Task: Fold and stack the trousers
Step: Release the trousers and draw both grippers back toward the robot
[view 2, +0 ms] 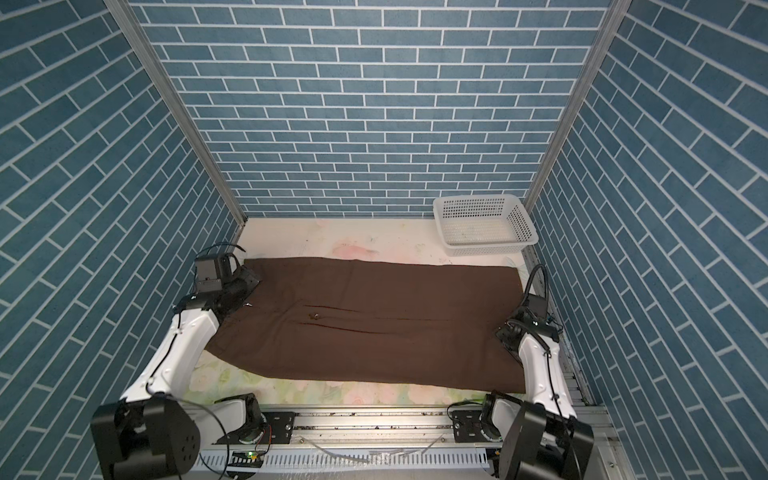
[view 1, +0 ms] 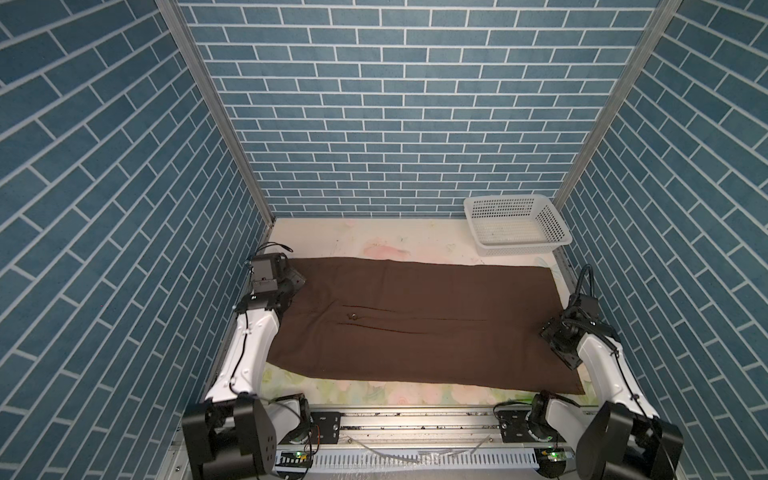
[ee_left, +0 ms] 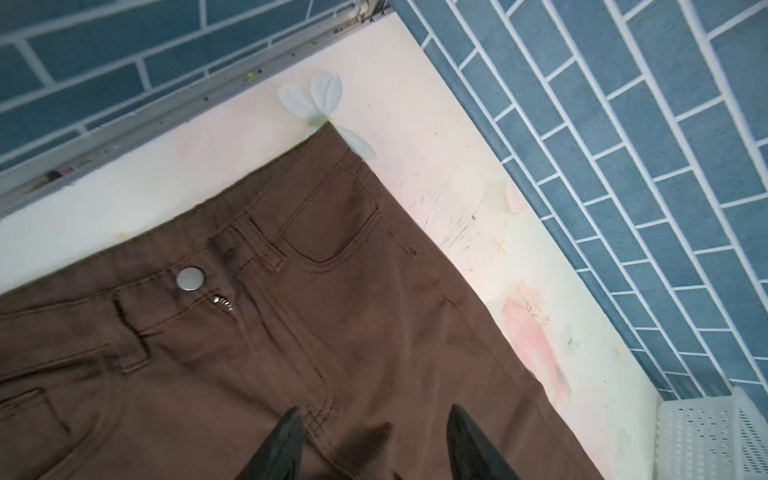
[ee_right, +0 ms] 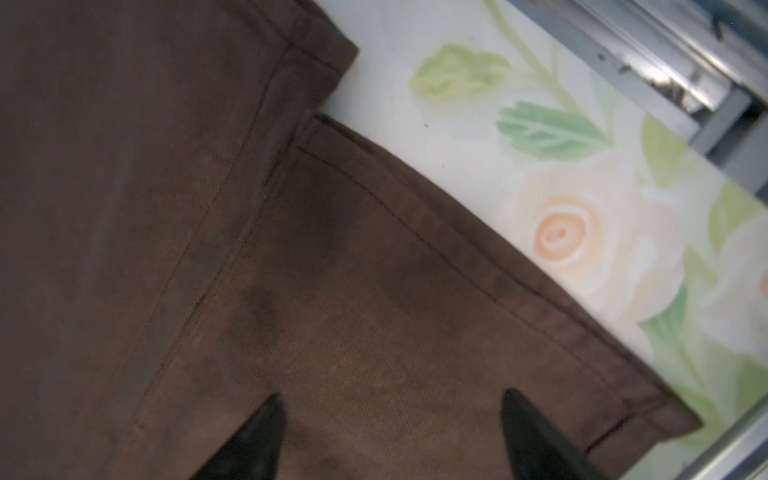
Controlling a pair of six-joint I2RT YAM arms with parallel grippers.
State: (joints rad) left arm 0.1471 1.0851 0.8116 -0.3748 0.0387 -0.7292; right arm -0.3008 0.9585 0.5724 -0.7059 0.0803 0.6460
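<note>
**Figure. Trousers laid out for folding.** The trousers (view 1: pixel 415 324) (view 2: pixel 374 328) lie flat and front-up across the lower middle of both top views. They span the floral-printed surface (view 1: pixel 374 241) almost from side to side, with the waistband at frame left and the hems at frame right. The legs lie side by side, probably so that a lengthwise fold can be started cleanly.

The left arm (view 1: pixel 253 345) stands over the waistband end and the right arm (view 1: pixel 598 365) over the hem end, apparently so that each can take one end. In the left wrist view the left jaws are moderately parted above the fly seam and hold nothing. In the right wrist view the right jaws are spread wide over one leg near its hem (ee_right: pixel 478 270), also empty.

The white perforated basket (view 1: pixel 519 249) sits empty at right rear, apart from the cloth.

The metal waist button (ee_left: pixel 190 279) bears faint marks too small to read; no label or brand is visible.
</note>
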